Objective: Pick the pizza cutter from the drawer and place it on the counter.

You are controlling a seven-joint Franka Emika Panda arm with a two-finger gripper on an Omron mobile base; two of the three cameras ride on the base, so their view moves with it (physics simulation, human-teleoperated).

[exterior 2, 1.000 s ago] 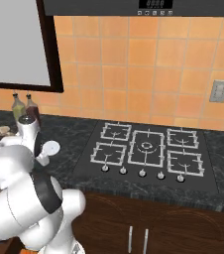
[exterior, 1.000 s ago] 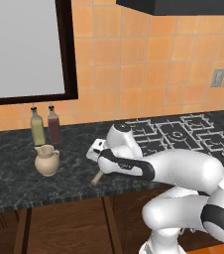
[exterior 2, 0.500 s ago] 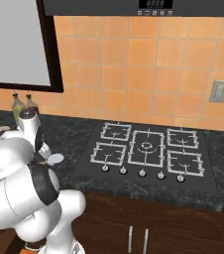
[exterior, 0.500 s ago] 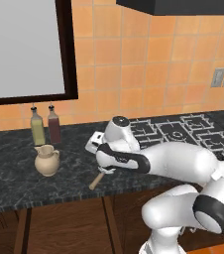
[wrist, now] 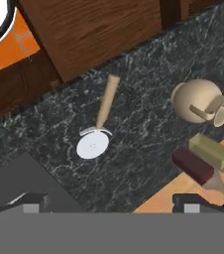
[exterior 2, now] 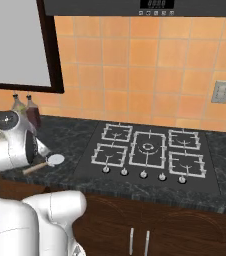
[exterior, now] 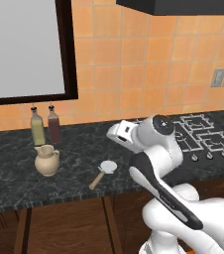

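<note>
The pizza cutter [exterior: 103, 173], a flat round silver-white wheel on a short tan wooden handle, is lying on the counter [exterior: 15, 183] close to its thick near edge, handle angled toward that edge. The counter is a glossy black slab veined in grey-white. To the left of the cutter a rounded beige jug [exterior: 46, 160] is standing, and behind it 2 slim bottles [exterior: 44, 126], 1 olive and 1 dark red, are standing side by side against the orange tiled wall [exterior: 134, 74]. A black gas hob [exterior 2: 147, 155] with pale grates is sitting to the right, dark wood cabinet fronts [exterior 2: 135, 225] below. The pincer [wrist: 109, 203] is hanging above the cutter with its tips apart, holding nothing. Since 0.5 s ago the arm has been lifting off the cutter, leaving it on the slab.
</note>
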